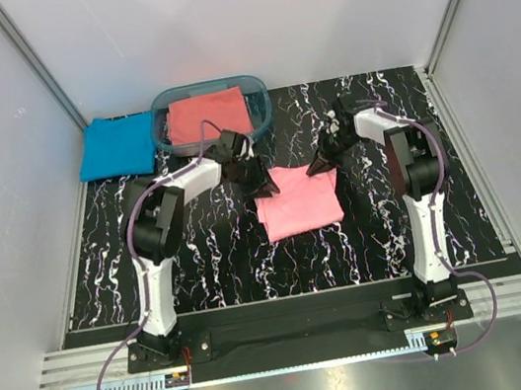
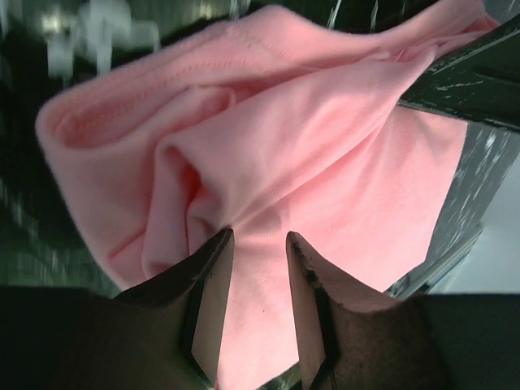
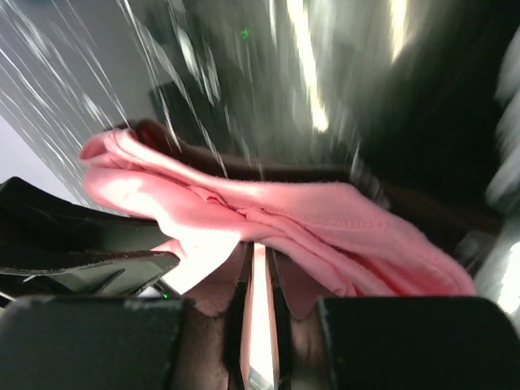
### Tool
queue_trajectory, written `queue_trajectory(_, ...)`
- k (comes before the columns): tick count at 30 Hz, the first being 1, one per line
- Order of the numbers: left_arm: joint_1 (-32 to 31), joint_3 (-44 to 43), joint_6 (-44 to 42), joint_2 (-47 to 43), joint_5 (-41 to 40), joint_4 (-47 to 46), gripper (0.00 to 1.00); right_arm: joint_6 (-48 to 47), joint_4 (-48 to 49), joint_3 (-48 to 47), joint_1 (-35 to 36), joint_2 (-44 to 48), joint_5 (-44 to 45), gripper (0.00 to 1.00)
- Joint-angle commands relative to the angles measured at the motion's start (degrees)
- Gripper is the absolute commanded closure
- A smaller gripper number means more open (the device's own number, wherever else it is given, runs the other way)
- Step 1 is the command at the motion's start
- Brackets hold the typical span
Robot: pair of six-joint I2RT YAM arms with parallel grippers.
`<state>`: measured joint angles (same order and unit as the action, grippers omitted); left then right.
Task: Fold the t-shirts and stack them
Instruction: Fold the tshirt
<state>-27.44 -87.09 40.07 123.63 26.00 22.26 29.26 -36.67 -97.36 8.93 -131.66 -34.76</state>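
Occupying the middle of the table (image 1: 201, 255), the light pink t-shirt (image 1: 300, 206) lies part-folded as a compact slab, with its near portion flat and its far edge raised. At the far edge, a clear tub (image 1: 259, 87) holds a folded coral-red t-shirt (image 1: 209, 115). A folded blue t-shirt (image 1: 115, 146) lies just left of the tub.

The left gripper (image 1: 261, 183) is at the pink shirt's far left corner, its jaws drawn to a narrow gap with bunched cloth between them. The right gripper (image 1: 321, 163) is at the far right corner, its jaws nearly closed on a gathered edge.

Risk: the two holds look uneven, a thick bunch on the left and a slimmer gather on the right. Carrying the edge over could drag the lower layers, skew the fold, or let the slimmer hold slip.

Orientation: the slab's long axis runs left to right, slightly tilted, with the raised edge facing the tub. The collar end cannot be determined from these views.
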Motion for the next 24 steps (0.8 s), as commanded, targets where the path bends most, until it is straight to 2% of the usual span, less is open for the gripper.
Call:
queue_trajectory(1,-0.9,11.8,-4.4,-6.6,-3.7,4.9,0.60,-0.9,-2.0,9.3,2.5,8.3,3.4,0.82)
queue_trajectory(3,-1.6,18.5,-5.0,-12.1,-2.9,4.1,0.60,0.5,-0.3,13.6,3.3,12.0,2.8,0.82)
queue_trajectory(7,-2.8,23.4,-6.8,-18.9,-1.4,3.8,0.59,2.1,1.2,21.9,3.9,20.8,1.6,0.79)
queue_trajectory(14,-3.0,18.6,-7.8,-24.2,3.7,4.0,0.54,-0.2,-1.7,22.1,3.8,24.8,1.2,0.76)
queue_trajectory(18,-3.0,16.7,-6.5,-23.9,5.1,3.8,0.54,-0.6,-1.0,23.1,4.3,26.0,-0.4,0.75)
queue_trajectory(24,-2.1,16.5,-6.0,-20.3,3.7,3.1,0.55,-0.5,1.3,23.4,5.3,21.9,-4.5,0.72)
